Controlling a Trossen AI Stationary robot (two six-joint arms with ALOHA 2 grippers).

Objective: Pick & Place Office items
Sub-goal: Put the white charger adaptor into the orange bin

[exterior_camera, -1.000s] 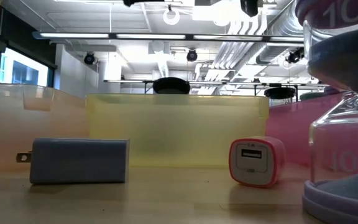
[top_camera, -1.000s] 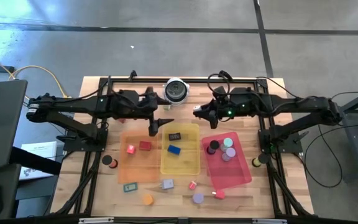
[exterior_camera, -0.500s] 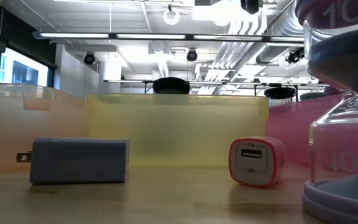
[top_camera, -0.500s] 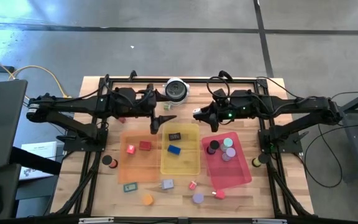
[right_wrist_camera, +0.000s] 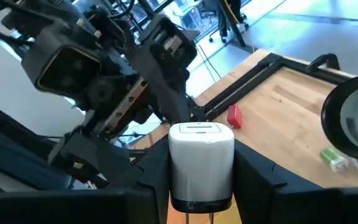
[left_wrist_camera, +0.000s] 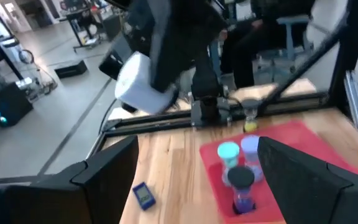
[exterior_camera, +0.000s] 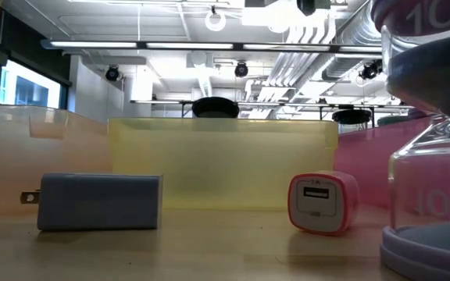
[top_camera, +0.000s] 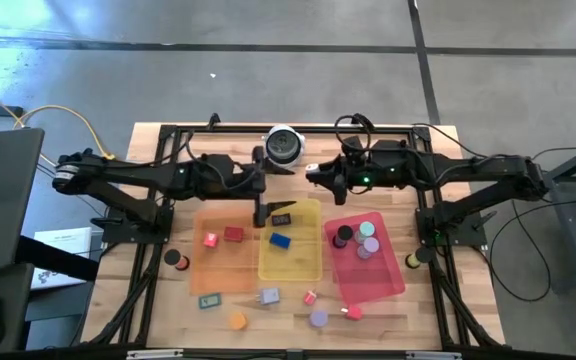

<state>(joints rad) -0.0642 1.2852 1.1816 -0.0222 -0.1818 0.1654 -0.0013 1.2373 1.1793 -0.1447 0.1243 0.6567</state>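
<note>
We read little writing here: the low view shows a large "10" on the hourglass (exterior_camera: 432, 117) at its right edge, and no brand can be made out on any piece.

We count three trays on the worktop (top_camera: 423, 290): an orange tray (top_camera: 200, 280), a yellow tray (top_camera: 290, 268) and a red tray (top_camera: 383, 280). The orange tray holds two red bits (top_camera: 222, 236). The yellow tray holds two blocks, one black (top_camera: 281, 218), one blue (top_camera: 280, 240). The red tray holds three hourglasses.

Loose on the worktop in front of the trays we see a grey charger (exterior_camera: 98, 201) and a pink charger (exterior_camera: 323, 203).

The right pincer (right_wrist_camera: 201, 205) holds a white charger (right_wrist_camera: 201, 163) between its fingers, above the back of the worktop. The left pincer (left_wrist_camera: 197, 180) stands wide apart and empty over the yellow tray's back edge.
</note>
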